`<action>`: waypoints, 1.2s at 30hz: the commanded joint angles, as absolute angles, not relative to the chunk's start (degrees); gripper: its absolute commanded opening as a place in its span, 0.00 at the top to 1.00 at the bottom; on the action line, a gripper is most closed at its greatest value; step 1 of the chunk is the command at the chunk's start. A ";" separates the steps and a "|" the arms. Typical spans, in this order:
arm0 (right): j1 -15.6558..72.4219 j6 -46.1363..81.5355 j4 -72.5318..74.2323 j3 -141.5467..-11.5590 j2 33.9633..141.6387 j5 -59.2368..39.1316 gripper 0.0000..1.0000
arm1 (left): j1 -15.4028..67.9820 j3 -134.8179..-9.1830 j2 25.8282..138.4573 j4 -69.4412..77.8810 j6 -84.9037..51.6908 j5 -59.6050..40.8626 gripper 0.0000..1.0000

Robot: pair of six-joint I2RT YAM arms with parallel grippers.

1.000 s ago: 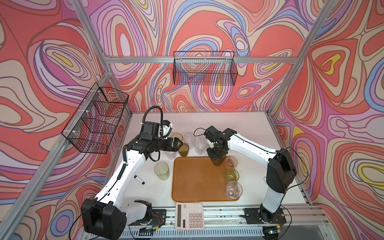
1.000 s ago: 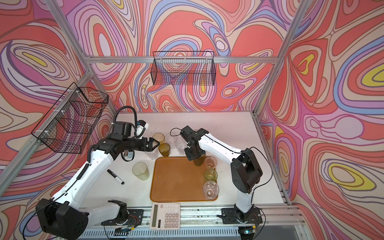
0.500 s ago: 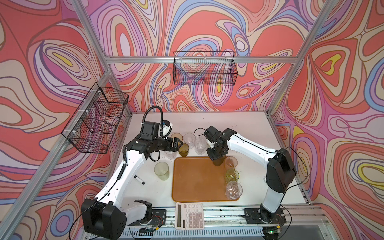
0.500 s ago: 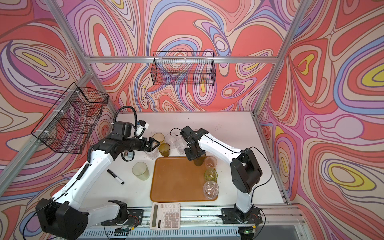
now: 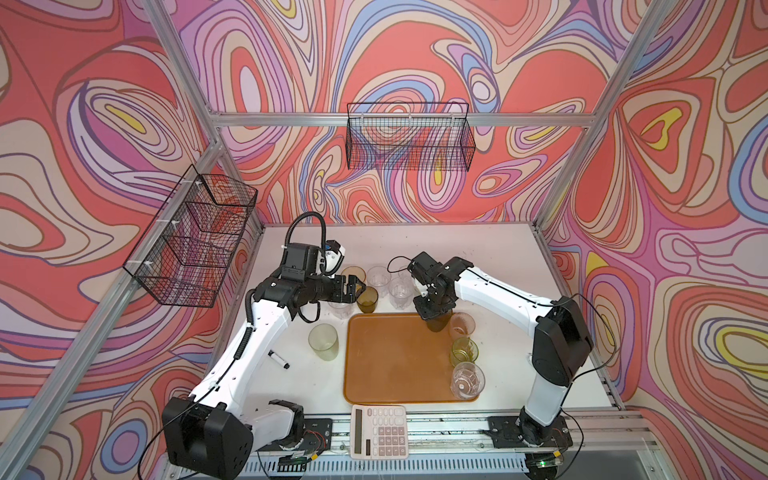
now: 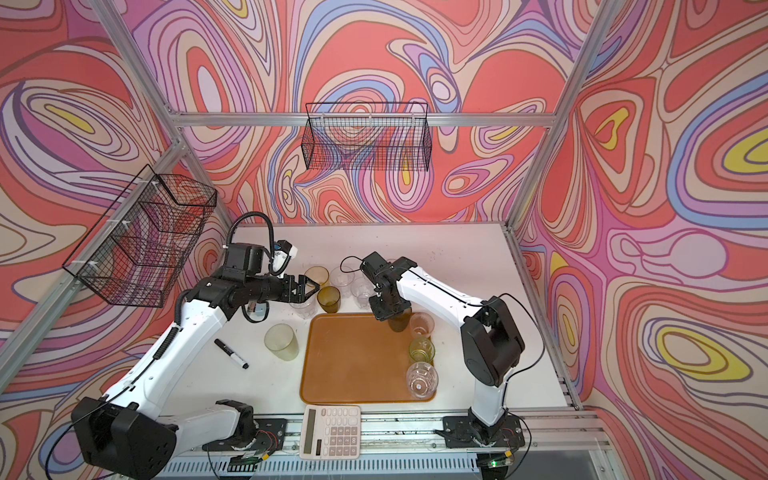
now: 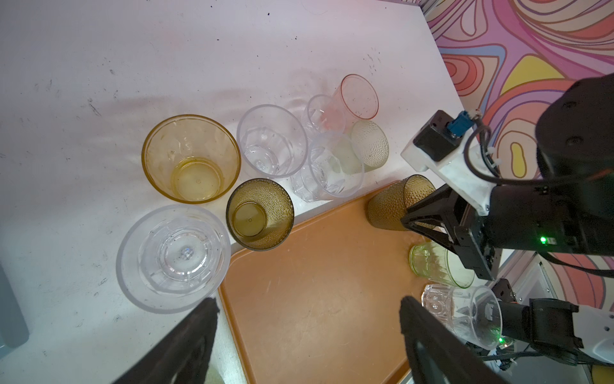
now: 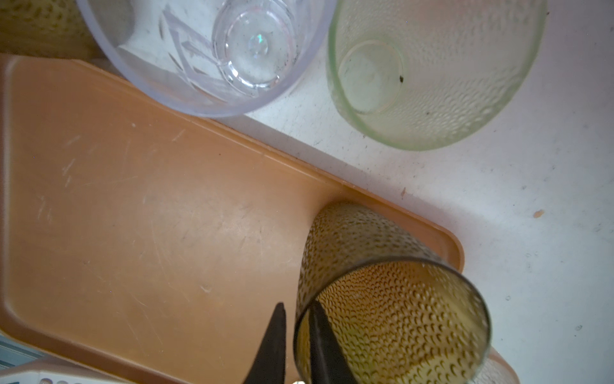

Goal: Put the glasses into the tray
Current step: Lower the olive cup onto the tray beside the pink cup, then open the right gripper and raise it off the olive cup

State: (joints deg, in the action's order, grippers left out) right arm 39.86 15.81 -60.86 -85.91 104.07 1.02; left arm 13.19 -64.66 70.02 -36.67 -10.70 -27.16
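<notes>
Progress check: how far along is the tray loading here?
Done: pink glass, bright green glass and clear glass stand along the tray's right edge. In hand: the right gripper's jaws straddle the rim of an olive-brown glass resting in the tray's corner. Remaining: the amber glass and others behind the tray, plus a pale green glass beside it; the left gripper is open.

In both top views the right gripper point(image 5: 434, 316) hides the rim of the olive-brown glass point(image 5: 437, 326) on the tray point(image 5: 390, 365). In the right wrist view the frame edge cuts off that glass and the fingers point(image 8: 274, 345) astride its wall; whether they pinch it cannot be told
</notes>
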 commanded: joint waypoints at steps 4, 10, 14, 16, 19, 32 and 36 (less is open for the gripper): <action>40.20 15.87 -61.03 -85.93 103.69 1.23 0.84 | 13.54 -65.34 70.05 -37.71 -9.67 -27.42 0.12; 40.25 14.02 -60.69 -87.99 102.13 1.82 0.79 | 13.54 -65.30 70.03 -37.79 -9.58 -27.29 0.12; 40.25 11.60 -60.50 -90.27 101.87 1.85 0.76 | 13.54 -65.30 70.00 -37.74 -9.58 -27.33 0.12; 40.25 10.40 -60.43 -91.09 102.25 2.34 0.74 | 13.52 -65.34 69.96 -37.78 -9.65 -27.33 0.12; 40.10 8.24 -60.73 -92.54 103.25 4.05 0.72 | 13.54 -65.31 69.92 -37.79 -9.62 -27.33 0.12; 35.85 -0.81 -55.90 -94.38 106.50 0.39 0.68 | 13.49 -65.22 69.84 -37.87 -9.53 -27.48 0.12; 34.81 -1.80 -52.84 -92.94 106.68 -0.73 0.68 | 13.54 -65.28 69.70 -37.78 -9.49 -27.40 0.12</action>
